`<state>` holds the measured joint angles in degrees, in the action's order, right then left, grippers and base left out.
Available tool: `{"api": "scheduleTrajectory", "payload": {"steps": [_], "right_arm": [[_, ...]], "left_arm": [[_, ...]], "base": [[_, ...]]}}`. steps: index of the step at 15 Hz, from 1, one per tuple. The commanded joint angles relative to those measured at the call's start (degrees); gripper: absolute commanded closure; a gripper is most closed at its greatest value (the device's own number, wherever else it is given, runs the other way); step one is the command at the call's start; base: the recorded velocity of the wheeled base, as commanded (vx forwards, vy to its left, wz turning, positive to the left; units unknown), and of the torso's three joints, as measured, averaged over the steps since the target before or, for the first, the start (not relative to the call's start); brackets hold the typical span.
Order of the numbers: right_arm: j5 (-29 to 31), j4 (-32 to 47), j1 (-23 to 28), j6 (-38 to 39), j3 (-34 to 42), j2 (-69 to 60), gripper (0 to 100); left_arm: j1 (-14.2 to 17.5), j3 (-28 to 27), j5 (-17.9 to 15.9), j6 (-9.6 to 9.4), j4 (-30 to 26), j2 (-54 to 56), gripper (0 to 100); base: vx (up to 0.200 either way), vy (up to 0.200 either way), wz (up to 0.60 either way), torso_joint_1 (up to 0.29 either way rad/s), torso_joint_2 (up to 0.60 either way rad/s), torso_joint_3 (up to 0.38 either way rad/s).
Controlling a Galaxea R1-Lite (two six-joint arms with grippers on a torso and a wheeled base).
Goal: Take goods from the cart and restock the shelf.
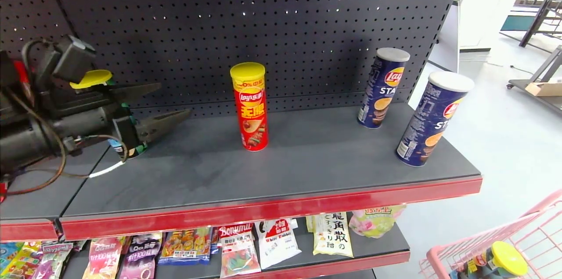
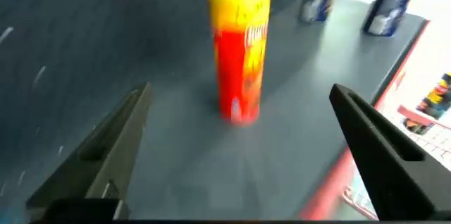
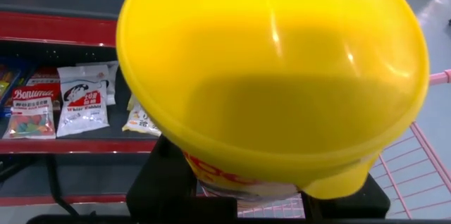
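A red chips can [image 1: 250,106] with a yellow lid stands upright mid-shelf on the dark shelf board [image 1: 307,160]. My left gripper [image 1: 174,100] hovers open to its left, just above the board, with nothing between its fingers. In the left wrist view the red can [image 2: 241,48] stands a short way beyond the open left gripper [image 2: 239,90]. Another yellow-lidded can [image 1: 92,78] stands behind the left arm, mostly hidden. My right gripper [image 3: 165,189] is shut on a yellow-lidded can [image 3: 275,76] over the pink cart [image 1: 478,248]; another can's lid [image 1: 509,258] shows at the lower right.
Two blue chips cans [image 1: 383,88] [image 1: 432,118] stand at the shelf's right end, one at the back and one near the red front edge [image 1: 272,211]. Snack bags [image 1: 276,239] fill the lower shelf. The perforated back panel [image 1: 263,19] closes off the rear.
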<state>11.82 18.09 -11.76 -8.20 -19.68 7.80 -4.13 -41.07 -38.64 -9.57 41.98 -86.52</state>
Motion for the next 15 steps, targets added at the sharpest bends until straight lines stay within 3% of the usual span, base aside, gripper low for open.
{"api": "scheduleTrajectory", "payload": {"steps": [1, 3, 7, 15], "right_arm": [[0.13, 0.01, -0.01, 0.03, -0.1, 0.28, 100], [0.22, 0.1, 0.07, -0.06, -0.1, 0.28, 100], [0.3, 0.1, 0.16, -0.06, -0.19, 0.46, 100], [0.39, 0.1, 0.51, -0.15, -0.36, 0.46, 100]], "left_arm": [[-0.53, -5.78, -3.72, -0.98, 2.31, -11.83, 0], [-2.02, -7.18, -5.48, -0.89, 2.31, -13.33, 0], [-3.78, -10.87, -5.39, -2.03, 4.51, -18.86, 0], [-7.91, -19.13, -4.86, -1.59, 4.25, -24.58, 0]], "base": [[0.0, 0.0, 0.0, 0.0, 0.0, 0.0], [0.0, 0.0, 0.0, 0.0, 0.0, 0.0], [0.0, 0.0, 0.0, 0.0, 0.0, 0.0], [0.0, 0.0, 0.0, 0.0, 0.0, 0.0]]}}
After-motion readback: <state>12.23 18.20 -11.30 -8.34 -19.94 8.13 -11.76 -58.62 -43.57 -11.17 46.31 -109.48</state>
